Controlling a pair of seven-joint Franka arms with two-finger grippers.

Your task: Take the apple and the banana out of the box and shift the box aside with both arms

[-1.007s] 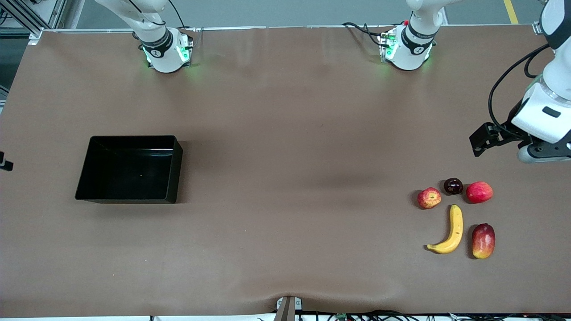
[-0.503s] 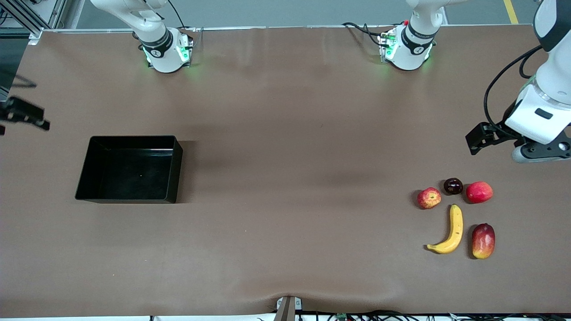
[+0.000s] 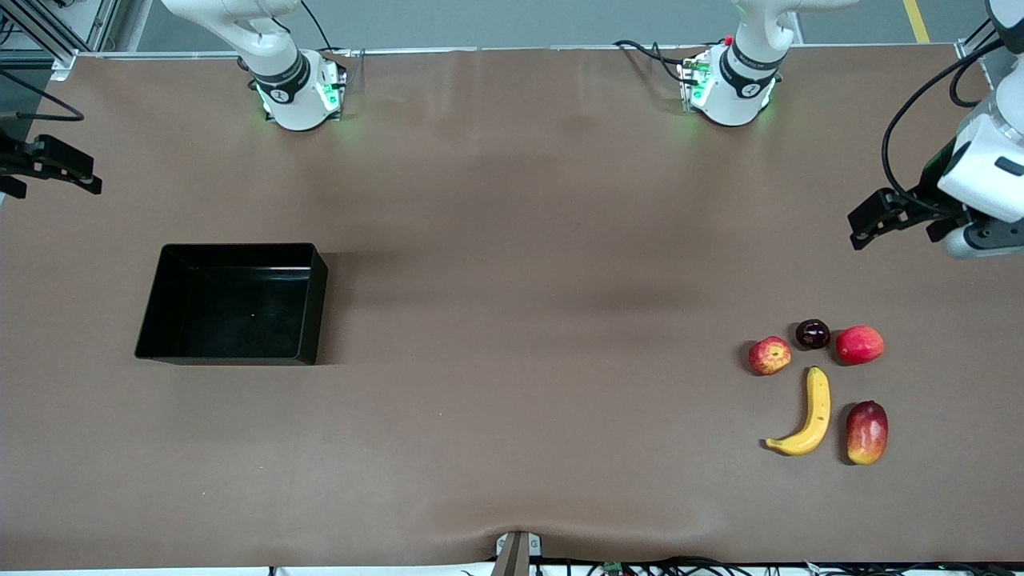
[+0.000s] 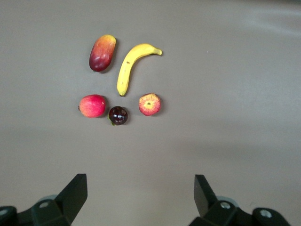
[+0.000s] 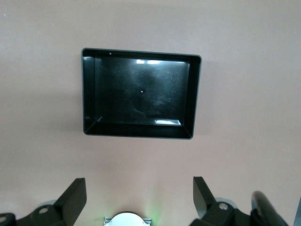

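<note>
The right arm pulls up, left gripper (image 4: 138,200) spread empty above the apple (image 4: 149,104) and banana (image 4: 132,65), right gripper (image 5: 138,200) spread above the emptied box (image 5: 140,93), so the task looks finished.

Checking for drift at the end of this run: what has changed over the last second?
The left gripper edged away from the fruit; the right gripper came into view past the box. Both jaws open, empty. Box, apple, banana unmoved.
</note>
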